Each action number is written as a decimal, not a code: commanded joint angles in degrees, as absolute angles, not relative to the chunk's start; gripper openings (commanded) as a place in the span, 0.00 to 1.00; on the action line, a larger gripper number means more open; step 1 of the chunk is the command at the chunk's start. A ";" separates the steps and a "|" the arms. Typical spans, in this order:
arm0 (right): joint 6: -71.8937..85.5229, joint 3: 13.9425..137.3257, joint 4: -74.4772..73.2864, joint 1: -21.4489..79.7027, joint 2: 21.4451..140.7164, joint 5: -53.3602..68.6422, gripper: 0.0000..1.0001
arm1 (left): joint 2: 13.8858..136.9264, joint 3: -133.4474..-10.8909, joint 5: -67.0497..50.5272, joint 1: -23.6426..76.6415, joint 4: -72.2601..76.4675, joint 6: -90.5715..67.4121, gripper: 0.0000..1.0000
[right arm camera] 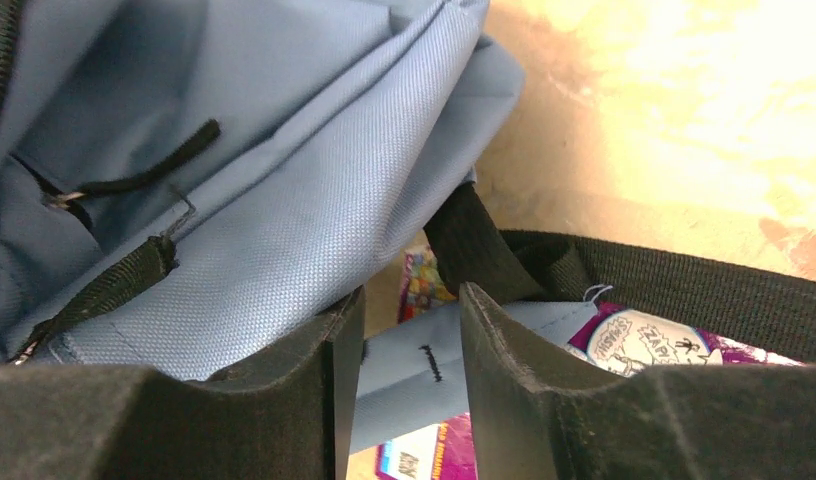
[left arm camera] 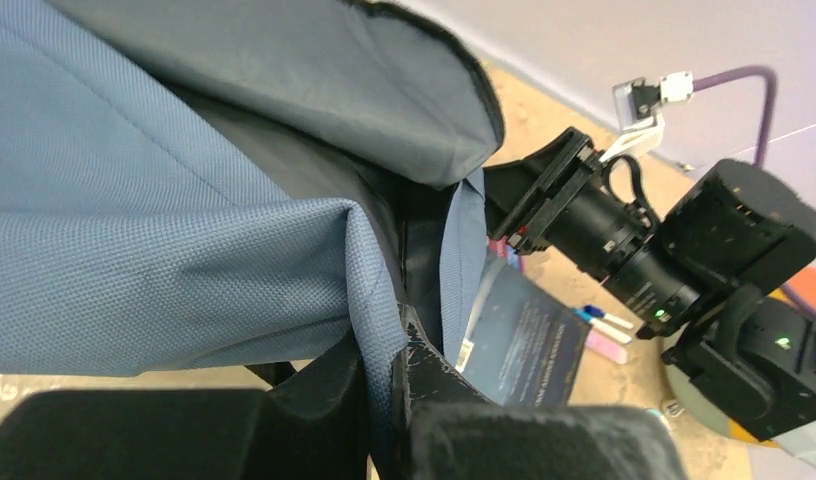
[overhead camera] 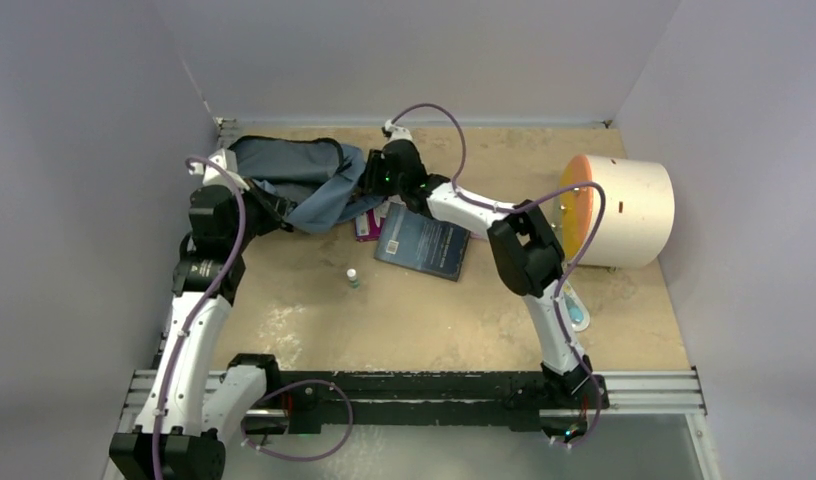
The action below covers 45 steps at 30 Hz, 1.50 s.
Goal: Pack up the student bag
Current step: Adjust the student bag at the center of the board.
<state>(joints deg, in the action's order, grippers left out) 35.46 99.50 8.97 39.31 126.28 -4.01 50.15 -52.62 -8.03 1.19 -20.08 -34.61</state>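
The student bag (overhead camera: 294,178), grey-blue fabric with black straps, lies at the back left of the table. My left gripper (left arm camera: 384,345) is shut on a fold of its fabric (left arm camera: 369,260) and sits at the bag's near left side (overhead camera: 267,205). My right gripper (overhead camera: 370,178) is at the bag's right end, its fingers open (right arm camera: 412,300). A grey-blue strap band (right arm camera: 409,375) runs across behind the gap, and bag fabric (right arm camera: 284,230) lies behind the left finger. In the left wrist view the right gripper (left arm camera: 519,200) reaches under the bag's flap.
A dark blue book (overhead camera: 424,241) lies right of the bag, with a magenta booklet (right arm camera: 634,340) partly under the bag and a black strap (right arm camera: 674,268). Markers (left arm camera: 609,320) and a pink eraser (left arm camera: 606,347) lie beyond the book. A small bottle (overhead camera: 352,277) stands mid-table. A white cylinder with an orange face (overhead camera: 629,210) sits at the right.
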 commanded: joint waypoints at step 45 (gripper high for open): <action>37.53 56.85 0.09 35.98 77.81 -15.87 0.93 | 45.58 -46.51 -16.16 2.20 -33.78 -32.69 0.68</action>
<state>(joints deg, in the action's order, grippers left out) 31.03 63.26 2.28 36.86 81.84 -16.01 46.33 -43.62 -8.60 1.32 -35.64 -35.70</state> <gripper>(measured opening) 0.865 0.661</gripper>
